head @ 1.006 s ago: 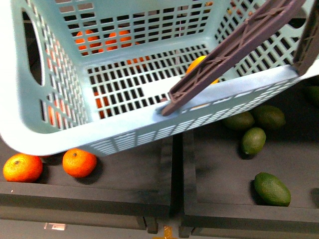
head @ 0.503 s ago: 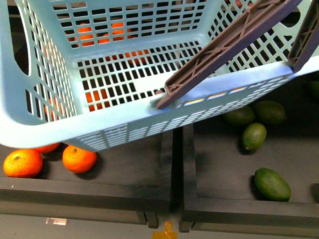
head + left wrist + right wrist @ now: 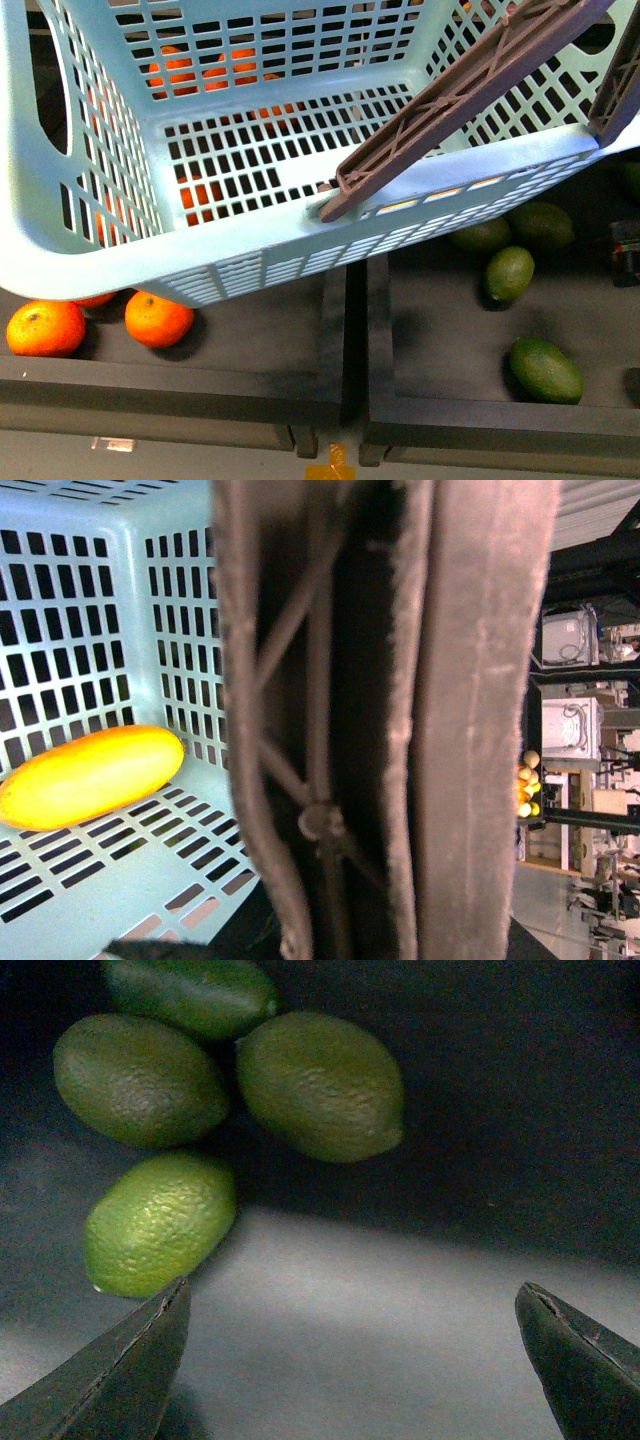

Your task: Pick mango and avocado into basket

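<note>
A black counter [image 3: 270, 350] lies below, split by a raised divider [image 3: 355, 330] into two shallow walled bays. Hanging over it and filling most of the front view is the basket [image 3: 250, 250], light teal and slotted. It is tipped so its near rim sits low and overhangs the divider. Two brown-grey handles [image 3: 460, 100] cross the basket's right corner. In the left wrist view one of them crowds the frame top to bottom, so the left hand can't be made out, and I cannot tell whether it grips or gapes. Inside the basket the mango [image 3: 90, 775] lies flat on the slotted floor close to a side wall, with bare floor around it. Past the basket in that same view is a cluttered room with white boxes [image 3: 570, 640]; any marks on them are too small to read.

Under the basket's right end sit clustered avocados [image 3: 480, 238], with a paler avocado [image 3: 508, 275] just outside the rim. Further out from the basket, a lone avocado [image 3: 545, 370] sits near the counter's front wall. A broad patch of bare floor runs from it to the divider. Under the basket's left end are two oranges [image 3: 158, 318] side by side, with more showing through the lattice. The right hand [image 3: 365, 1360] hangs spread wide with nothing between its tips. It is over bare floor, just beside the paler avocado.
</note>
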{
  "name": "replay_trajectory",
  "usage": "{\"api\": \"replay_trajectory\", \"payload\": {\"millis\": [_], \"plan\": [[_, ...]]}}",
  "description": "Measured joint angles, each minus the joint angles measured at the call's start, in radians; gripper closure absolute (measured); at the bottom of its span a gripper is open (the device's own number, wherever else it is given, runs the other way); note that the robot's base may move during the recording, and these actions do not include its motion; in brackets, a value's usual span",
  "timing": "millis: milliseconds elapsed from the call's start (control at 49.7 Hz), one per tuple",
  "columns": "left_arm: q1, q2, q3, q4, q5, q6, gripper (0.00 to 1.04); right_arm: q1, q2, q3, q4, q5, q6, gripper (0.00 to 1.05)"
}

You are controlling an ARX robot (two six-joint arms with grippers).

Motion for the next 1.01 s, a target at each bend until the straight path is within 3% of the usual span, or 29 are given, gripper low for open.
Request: {"api": "replay_trajectory", "payload": {"millis": [422, 1006], "plan": [[0.0, 0.0, 0.0, 0.0, 0.001, 0.0, 0.9, 0.126, 0.178, 0.166, -0.021, 0.002, 0.167, 0.09], [0.0, 0.0, 0.0, 0.0, 0.0, 0.0, 0.9, 0.183, 0.256, 0.238, -0.045, 0.003, 0.214, 0.09]]}}
